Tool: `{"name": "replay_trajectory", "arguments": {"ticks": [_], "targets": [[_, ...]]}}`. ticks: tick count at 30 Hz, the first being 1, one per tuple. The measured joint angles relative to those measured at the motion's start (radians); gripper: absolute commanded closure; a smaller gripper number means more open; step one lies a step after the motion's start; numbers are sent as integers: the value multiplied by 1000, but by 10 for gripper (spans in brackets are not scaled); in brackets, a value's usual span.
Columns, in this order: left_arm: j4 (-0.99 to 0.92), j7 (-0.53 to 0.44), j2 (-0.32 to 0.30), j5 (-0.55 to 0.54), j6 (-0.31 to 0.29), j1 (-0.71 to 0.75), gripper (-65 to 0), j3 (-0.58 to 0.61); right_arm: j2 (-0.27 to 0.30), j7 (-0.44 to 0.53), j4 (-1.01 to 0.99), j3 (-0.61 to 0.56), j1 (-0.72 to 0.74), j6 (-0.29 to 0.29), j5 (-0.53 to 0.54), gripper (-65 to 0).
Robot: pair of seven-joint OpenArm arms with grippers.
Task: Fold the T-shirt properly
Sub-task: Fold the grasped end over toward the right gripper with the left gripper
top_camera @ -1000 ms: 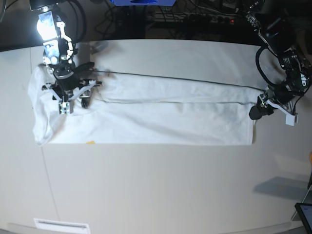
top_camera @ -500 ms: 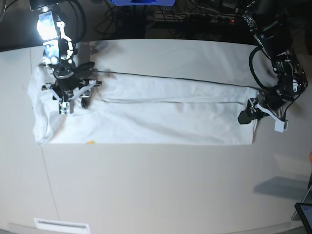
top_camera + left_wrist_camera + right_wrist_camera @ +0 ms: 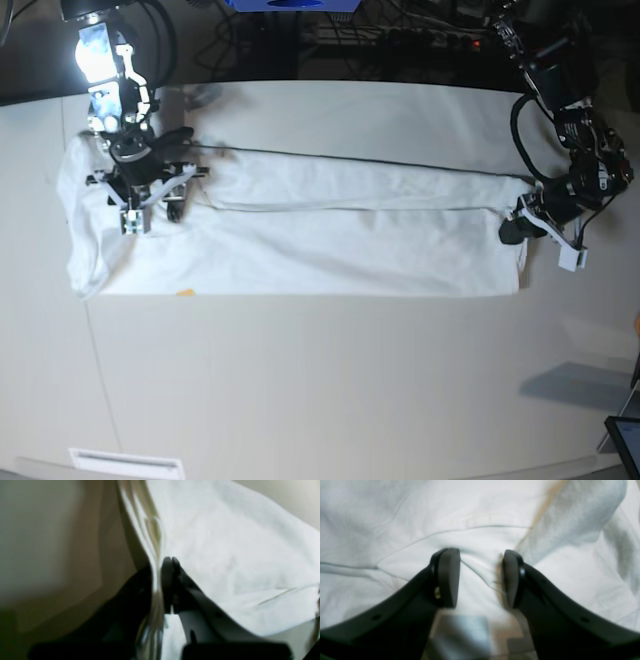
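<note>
The T-shirt (image 3: 330,235) lies flat on the pale table (image 3: 330,380) as a long white band of soft cotton, plain side up, both long edges folded inward so that two seams run its length; a tiny orange speck shows at its near edge. The left gripper (image 3: 160,580) is clenched on the shirt's hem at one short end: in the left wrist view its dark, smooth fingers (image 3: 170,580) press together with a thin, layered edge of cloth pinched upright between them (the picture is blurred, so finer weave cannot be made out). The fabric spreads away beyond the fingertips in gentle rumples, and bare tabletop shows to one side of them. The right gripper (image 3: 480,577) sits at the opposite end, over the sleeve region, with its jaws parted; its rounded black pads (image 3: 448,577) rest on or just above the cloth, and a slight ridge of wrinkled fabric runs between them without being squeezed. Beside that gripper a folded sleeve (image 3: 572,517) bulges up with a soft grey shadow beneath it.
</note>
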Motion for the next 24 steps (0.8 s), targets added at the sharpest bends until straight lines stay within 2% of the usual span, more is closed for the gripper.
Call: {"name": "replay_trajectory", "arguments": {"ticks": [7,10,15,24], "targets": [[323,3,30,-12,-4,63,0,118,2,-6,0,0,5,0,0,-271],[386,7,30,-3,47,69,0,183,2,-7,0,0,5,0,0,-271],[433,7,39,-11,58,71,0,316,2,-9,0,0,8,0,0,-271],[444,10,119,-11,60,64,0,451,2,-12,0,0,8,0,0,-271]]}}
